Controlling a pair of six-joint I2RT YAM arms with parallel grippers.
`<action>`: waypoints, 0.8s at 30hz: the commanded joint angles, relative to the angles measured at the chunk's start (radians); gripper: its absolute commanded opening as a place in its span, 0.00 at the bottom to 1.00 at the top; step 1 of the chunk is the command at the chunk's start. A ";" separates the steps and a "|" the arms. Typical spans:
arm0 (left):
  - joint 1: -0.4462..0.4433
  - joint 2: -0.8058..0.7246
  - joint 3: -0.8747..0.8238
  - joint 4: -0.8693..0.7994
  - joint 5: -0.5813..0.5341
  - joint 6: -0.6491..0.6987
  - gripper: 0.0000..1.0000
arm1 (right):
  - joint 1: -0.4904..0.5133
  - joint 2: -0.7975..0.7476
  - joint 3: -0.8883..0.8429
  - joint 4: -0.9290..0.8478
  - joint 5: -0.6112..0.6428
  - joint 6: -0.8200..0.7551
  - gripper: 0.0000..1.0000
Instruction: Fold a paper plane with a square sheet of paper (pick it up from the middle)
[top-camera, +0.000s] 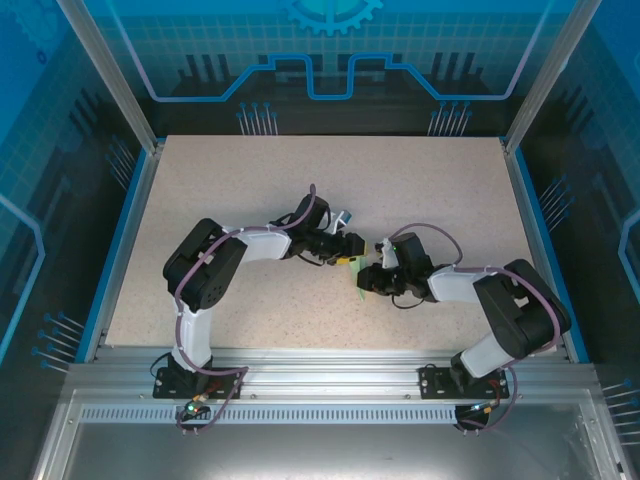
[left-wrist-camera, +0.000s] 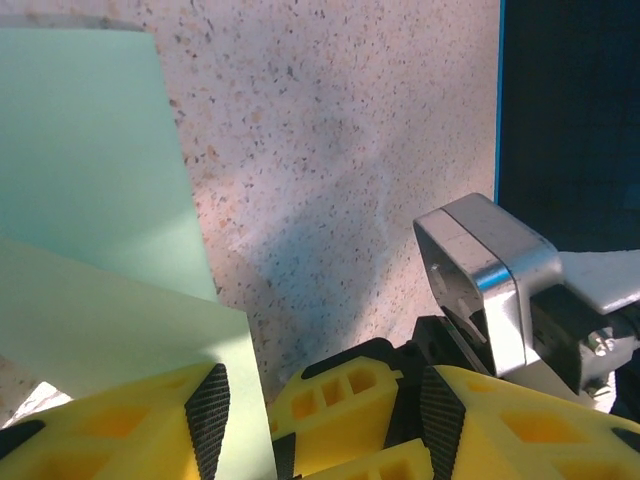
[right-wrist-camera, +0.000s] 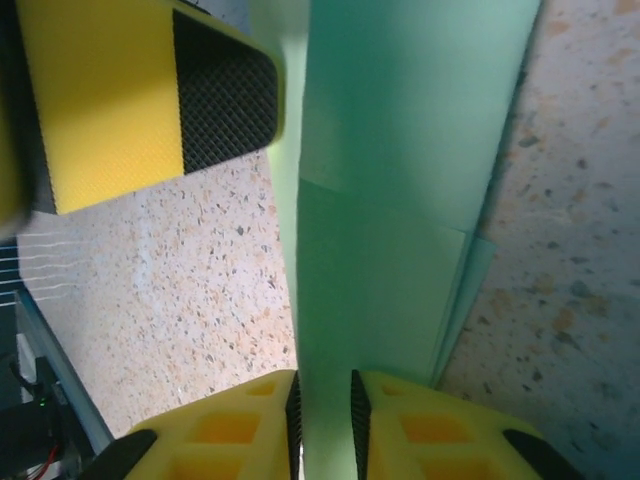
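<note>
A: Where is the sheet of paper (right-wrist-camera: 400, 150)?

B: Between the parted fingers of the right end effector (right-wrist-camera: 325, 395). In the right wrist view its two yellow fingers are drawn in to a narrow slit. Their black faces stand a little apart, with the pale green paper loose between them. The paper runs up from them as a long band against the speckled desk (top-camera: 250, 180).

A: Flat or folded?

B: Folded. Overlapping layers show: a straight edge crosses the band about halfway up, and a thinner layer peeks out along one side.

A: And the left end effector (left-wrist-camera: 322, 390)?

B: Spread wide, gripping nothing. In the left wrist view its ribbed pads (left-wrist-camera: 207, 405) stand far apart. The paper's lower flap lies right beside one of them, but I cannot tell whether they touch. Yellow of the right end effector's fingers shows in the gap between the pads.

A: Anything else there?

B: A silver camera housing (left-wrist-camera: 490, 290) sits on the right wrist just behind those fingers, with the desk's blue edge strip (left-wrist-camera: 498, 100) beyond.

A: From above?

B: Both arms bend inward. Their end effectors meet near the middle of the desk, a little right of centre, with the small green paper between them. I cannot tell whether it rests on the desk or hangs just above it.
</note>
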 joint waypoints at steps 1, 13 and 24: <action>0.000 0.020 0.029 -0.005 0.025 0.014 0.58 | 0.011 -0.041 0.028 -0.095 0.056 -0.032 0.29; 0.000 0.028 0.035 -0.013 0.027 0.018 0.58 | 0.045 -0.051 0.106 -0.249 0.172 -0.081 0.46; 0.000 0.027 0.035 -0.019 0.028 0.019 0.57 | 0.060 0.026 0.138 -0.235 0.166 -0.080 0.43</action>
